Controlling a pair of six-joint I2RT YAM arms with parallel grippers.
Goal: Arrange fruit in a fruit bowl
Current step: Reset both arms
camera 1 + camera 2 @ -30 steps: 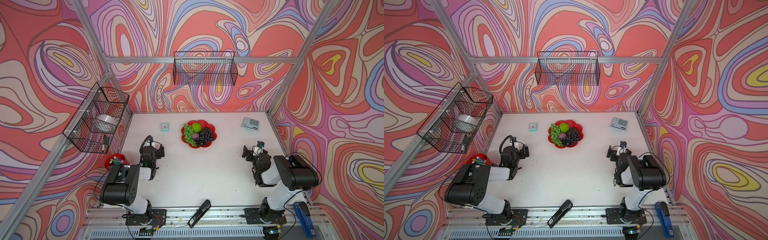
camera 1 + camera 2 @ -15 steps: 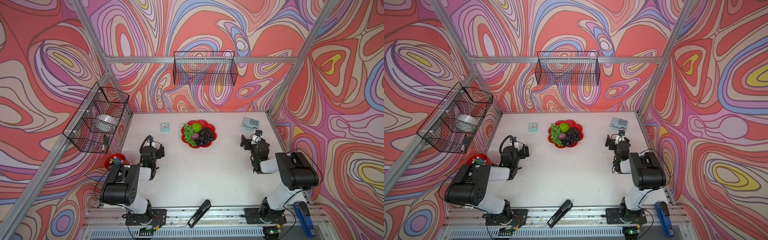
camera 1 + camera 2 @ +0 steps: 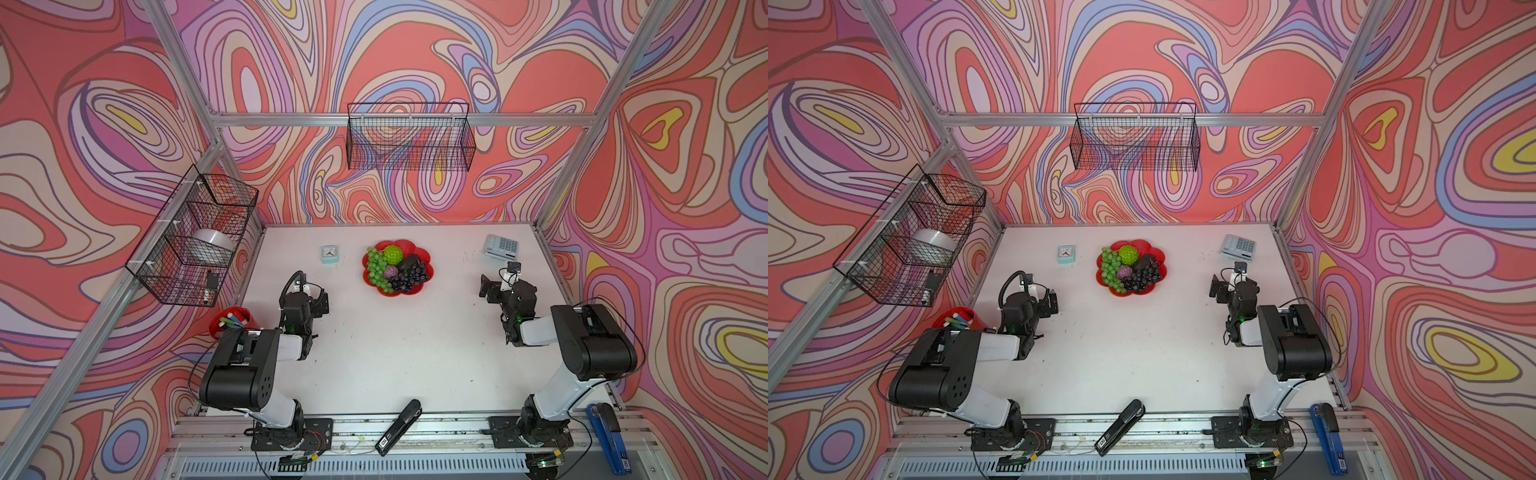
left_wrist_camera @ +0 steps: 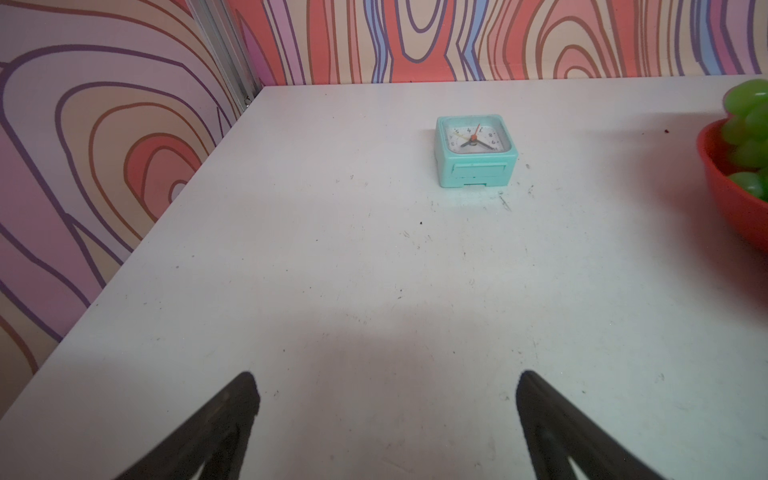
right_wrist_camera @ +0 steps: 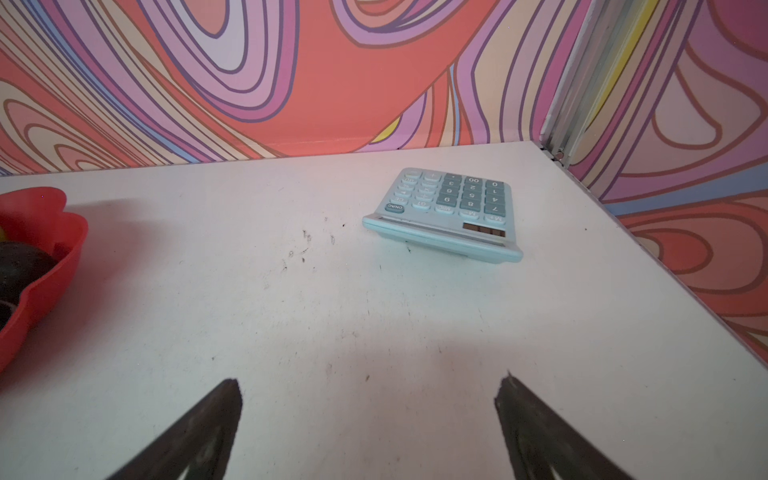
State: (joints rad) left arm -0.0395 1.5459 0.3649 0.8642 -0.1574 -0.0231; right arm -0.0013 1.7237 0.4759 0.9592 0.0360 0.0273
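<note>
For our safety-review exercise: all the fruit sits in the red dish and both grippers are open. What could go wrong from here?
1. The green grape bunch lies at the edge of the fruit bowl, rising above its rim; a nudge might tip it out.
2. The right gripper stands open near the calculator; a careless swing could knock it.

All five toy fruits sit in the glossy red flower-shaped bowl toward the back of the table: green grapes left, bumpy lime ball behind, black avocado, little purple fruit, and dark grapes in front.
</note>
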